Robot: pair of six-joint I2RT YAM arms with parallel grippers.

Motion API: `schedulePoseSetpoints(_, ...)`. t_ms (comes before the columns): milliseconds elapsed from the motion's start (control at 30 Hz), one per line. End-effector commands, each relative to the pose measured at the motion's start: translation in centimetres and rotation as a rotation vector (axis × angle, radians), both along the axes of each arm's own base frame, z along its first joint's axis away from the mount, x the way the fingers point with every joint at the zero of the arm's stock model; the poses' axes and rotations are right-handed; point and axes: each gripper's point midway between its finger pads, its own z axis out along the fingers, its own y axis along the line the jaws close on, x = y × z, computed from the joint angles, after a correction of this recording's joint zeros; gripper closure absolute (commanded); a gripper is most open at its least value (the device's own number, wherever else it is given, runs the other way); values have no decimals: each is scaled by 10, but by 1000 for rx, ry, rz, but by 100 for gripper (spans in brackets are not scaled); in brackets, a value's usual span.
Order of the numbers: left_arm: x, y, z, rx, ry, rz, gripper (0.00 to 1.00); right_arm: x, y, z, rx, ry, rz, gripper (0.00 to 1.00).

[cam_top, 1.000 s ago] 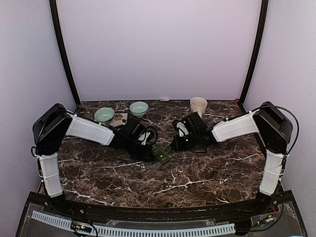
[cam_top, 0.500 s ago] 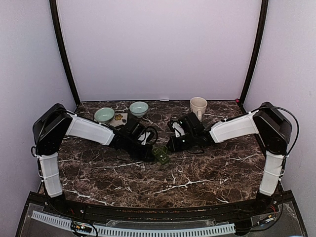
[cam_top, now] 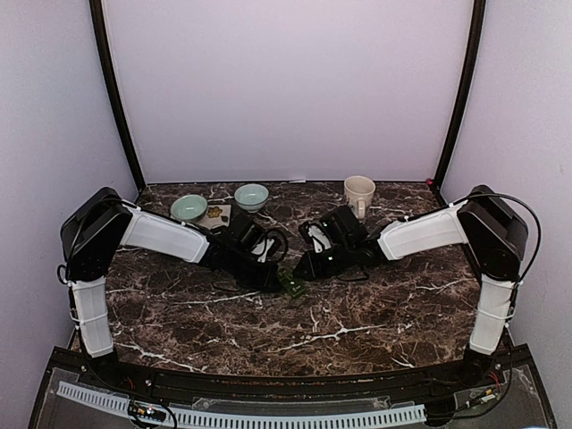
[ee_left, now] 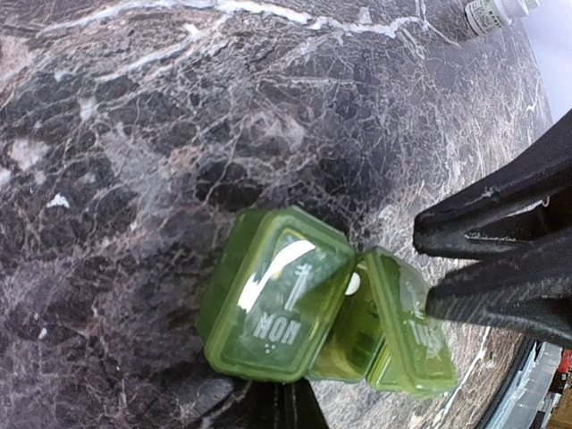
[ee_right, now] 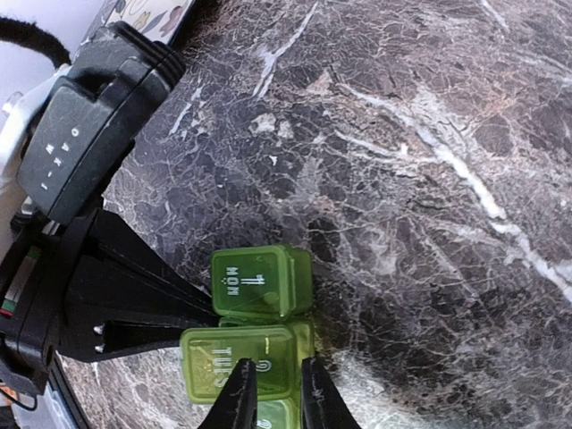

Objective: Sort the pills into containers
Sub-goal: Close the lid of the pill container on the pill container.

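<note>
The containers (cam_top: 291, 284) are one small translucent green pill box with snap lids marked MON and TUES. It lies flat near the middle of the dark marbled surface (cam_top: 375, 313), between the two arms.

The left gripper (ee_right: 207, 320) reaches it from 9 o'clock. Its jaws are pressed together and their tip is against the box's side, near the seam between the two lids (whether a thin edge is nipped there I cannot tell). The right gripper (ee_right: 277, 393) comes in from about 2 o'clock in the top view. Its jaws are spread a little, poised at the edge of the TUES lid and not clearly clamped on it.

The box looks light, stiff and thin-walled, and it probably slides easily on the polished stone. A push from one side alone would likely skate or tip it, so it needs bracing at a side wall or an end. A lid is best lifted by its free lip with a shallow bite, because pinching across a lid's face would only press it down.

Two pale teal bowls (cam_top: 189, 208) stand at 11 o'clock and a cream mug (cam_top: 359, 191) at 1 o'clock, well apart from the box.
</note>
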Motion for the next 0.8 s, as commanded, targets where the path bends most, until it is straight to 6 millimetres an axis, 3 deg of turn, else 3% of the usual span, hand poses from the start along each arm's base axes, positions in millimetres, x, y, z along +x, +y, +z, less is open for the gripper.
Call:
schedulePoseSetpoints(0,-1,-4,2,11,-7,-16,100,-6,14,15,53,4,38,80)
schedulePoseSetpoints(333,-2,-5,2,9,-5,-19,100,-15,20,5,65,60,83,75)
schedulePoseSetpoints(633,-3,-5,2,6,-3,-19,100,-17,15,-11,5,73,92,73)
schedulePoseSetpoints(767,-3,-6,1,4,-3,-20,100,-10,19,-3,-10,40,96,73)
